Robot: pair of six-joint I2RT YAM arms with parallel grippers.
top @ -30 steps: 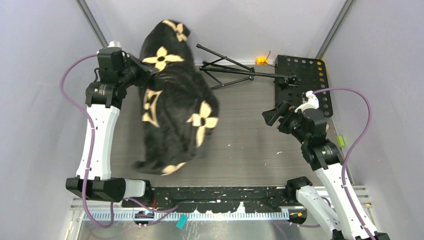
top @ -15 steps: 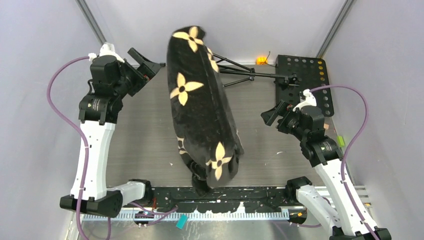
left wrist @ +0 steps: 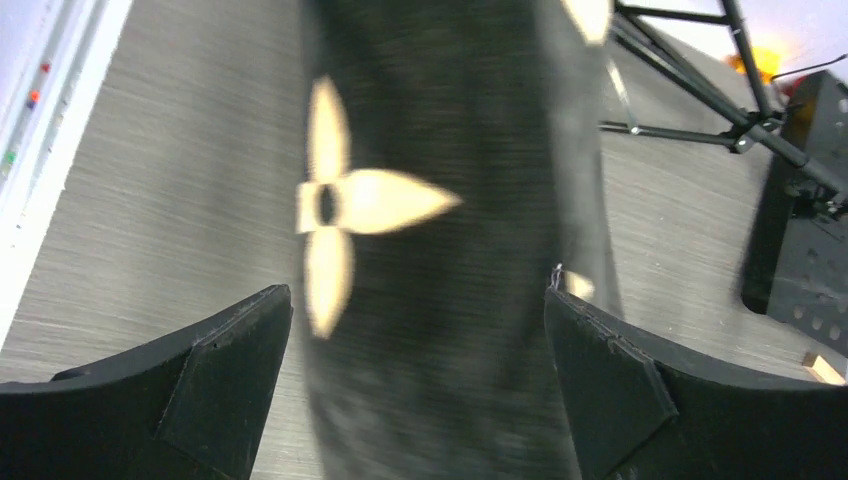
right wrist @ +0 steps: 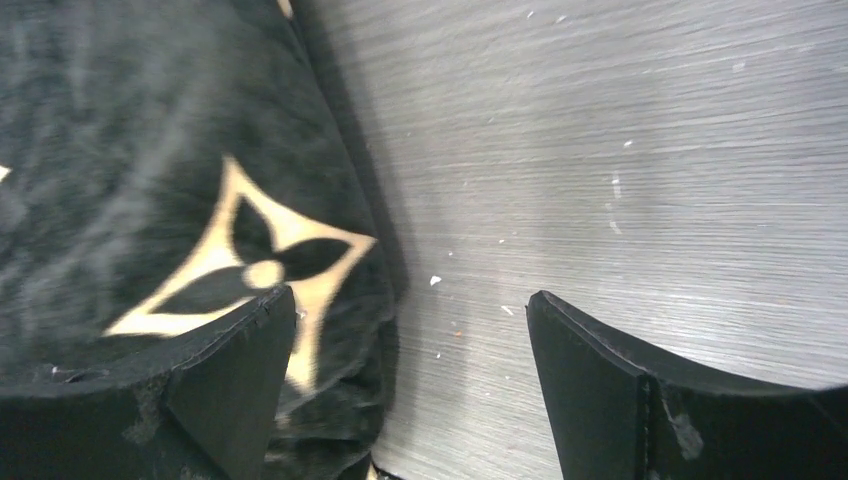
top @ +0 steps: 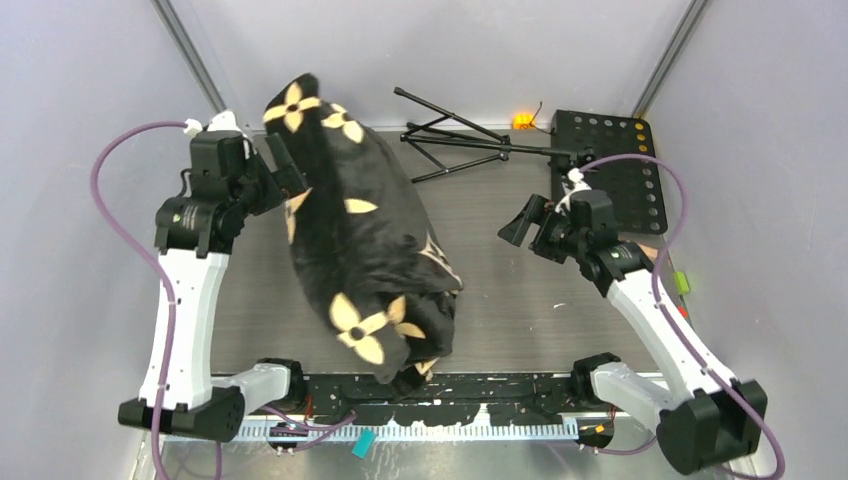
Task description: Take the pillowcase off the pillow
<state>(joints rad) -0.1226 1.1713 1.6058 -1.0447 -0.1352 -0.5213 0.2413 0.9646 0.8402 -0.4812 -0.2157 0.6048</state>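
The pillowcase (top: 365,245), black plush with tan flower prints, is still falling as a plump bundle, slanting from the air at the far left down to the near middle of the table. The pillow is hidden inside it. My left gripper (top: 278,168) stands open right beside the bundle's far end. In the left wrist view the blurred pillowcase (left wrist: 440,200) runs past the wide-apart fingers of the left gripper (left wrist: 420,330), and nothing is pinched. My right gripper (top: 522,228) is open over bare table, apart from the bundle's right side. In the right wrist view the pillowcase (right wrist: 150,170) fills the left, with the right gripper (right wrist: 410,340) empty.
A folded black tripod stand (top: 460,140) lies at the back. A black perforated plate (top: 625,160) sits at the back right with a small orange object (top: 522,121) beside it. A black rail (top: 500,392) runs along the near edge. Grey walls close in both sides.
The left gripper has let go of the pillowcase and opened. The bundle swung up and over, and is now toppling back to the left. The right arm has reached left toward it.
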